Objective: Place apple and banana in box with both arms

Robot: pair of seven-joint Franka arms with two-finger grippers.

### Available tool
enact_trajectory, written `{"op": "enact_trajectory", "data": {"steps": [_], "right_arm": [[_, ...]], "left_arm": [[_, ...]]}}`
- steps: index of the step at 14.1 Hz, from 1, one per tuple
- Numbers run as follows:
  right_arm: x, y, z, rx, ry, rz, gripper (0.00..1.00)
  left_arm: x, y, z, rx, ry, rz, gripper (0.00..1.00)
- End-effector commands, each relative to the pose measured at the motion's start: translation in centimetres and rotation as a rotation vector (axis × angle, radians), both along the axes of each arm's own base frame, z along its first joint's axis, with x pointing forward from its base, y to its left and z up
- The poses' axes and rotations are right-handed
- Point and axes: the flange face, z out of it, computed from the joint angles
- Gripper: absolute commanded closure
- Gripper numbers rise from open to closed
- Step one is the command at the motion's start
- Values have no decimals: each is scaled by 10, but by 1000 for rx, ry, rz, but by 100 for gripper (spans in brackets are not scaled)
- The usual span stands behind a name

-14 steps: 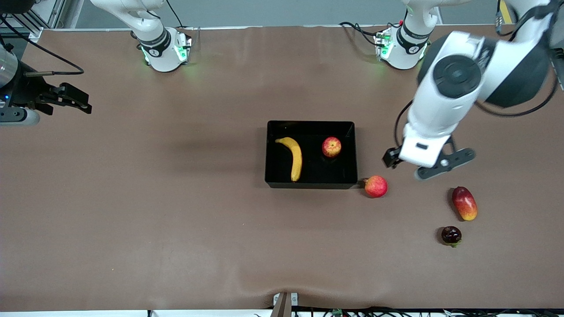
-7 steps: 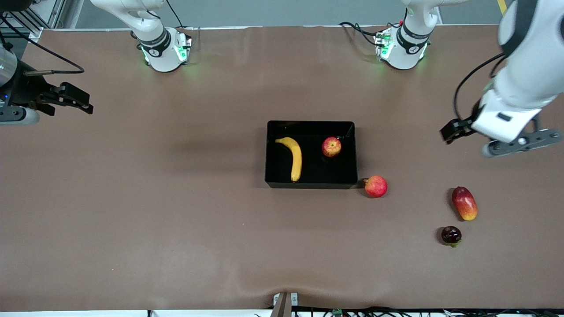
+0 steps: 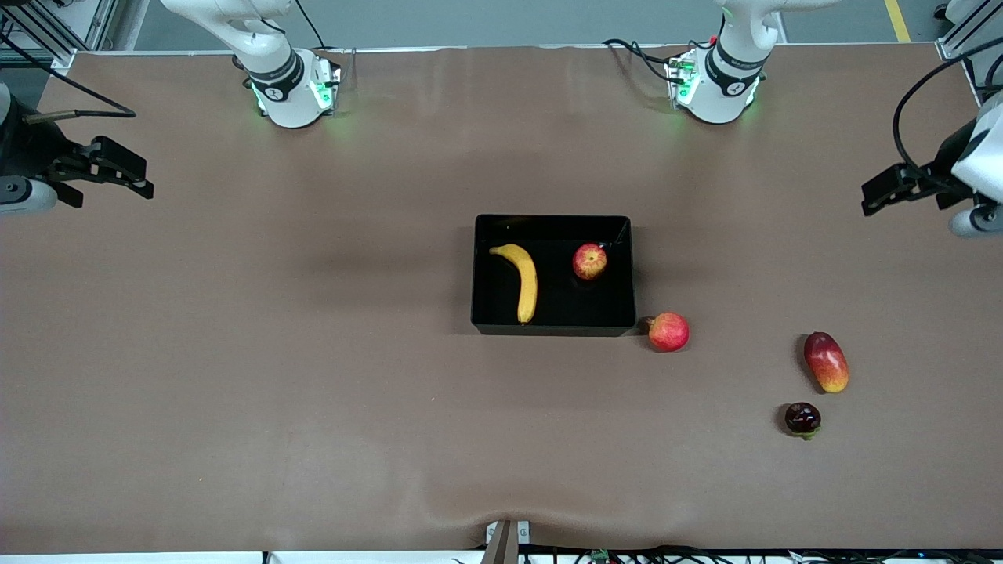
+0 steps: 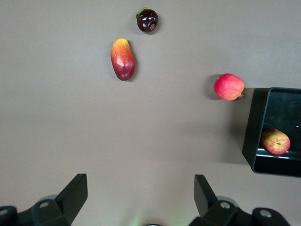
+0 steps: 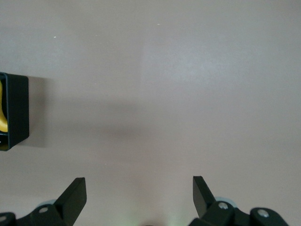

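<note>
The black box (image 3: 553, 328) stands at the table's middle. The banana (image 3: 523, 280) and the apple (image 3: 589, 261) lie inside it, apart from each other. In the left wrist view the box's wall (image 4: 252, 127) and the apple (image 4: 275, 141) show; in the right wrist view a box corner (image 5: 16, 113) and a sliver of banana (image 5: 2, 110) show. My left gripper (image 3: 884, 192) is open and empty above the left arm's end of the table; it also shows in the left wrist view (image 4: 140, 190). My right gripper (image 3: 117, 168) is open and empty above the right arm's end; it also shows in the right wrist view (image 5: 139, 190).
A pinkish-red round fruit (image 3: 668, 331) lies just outside the box's corner toward the left arm's end. A red-and-orange mango (image 3: 826, 361) and a small dark fruit (image 3: 802, 418) lie nearer the front camera, toward that same end. All three also show in the left wrist view: the round fruit (image 4: 229, 87), the mango (image 4: 122, 59), the dark fruit (image 4: 147, 20).
My left arm has swung away from beside the box out to its end of the table. My right gripper has stayed about where it was. The fruits have not moved.
</note>
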Motion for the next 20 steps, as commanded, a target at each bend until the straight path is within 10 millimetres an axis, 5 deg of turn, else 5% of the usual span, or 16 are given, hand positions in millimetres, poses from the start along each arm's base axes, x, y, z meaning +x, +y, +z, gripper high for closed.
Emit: {"op": "enact_trajectory", "data": {"steps": [1, 4, 11, 20], "right_arm": [[0, -14, -12, -4, 28, -85, 0], [-2, -17, -15, -5, 42, -91, 0], [-6, 10, -13, -3, 51, -42, 0], [-6, 9, -13, -3, 51, -44, 0]], "left_arm": [[-23, 0, 23, -55, -27, -11, 0], [-30, -1, 26, -61, -34, 7, 0], [-44, -11, 25, -55, -26, 13, 0], [-33, -15, 29, -43, -25, 2, 0]]}}
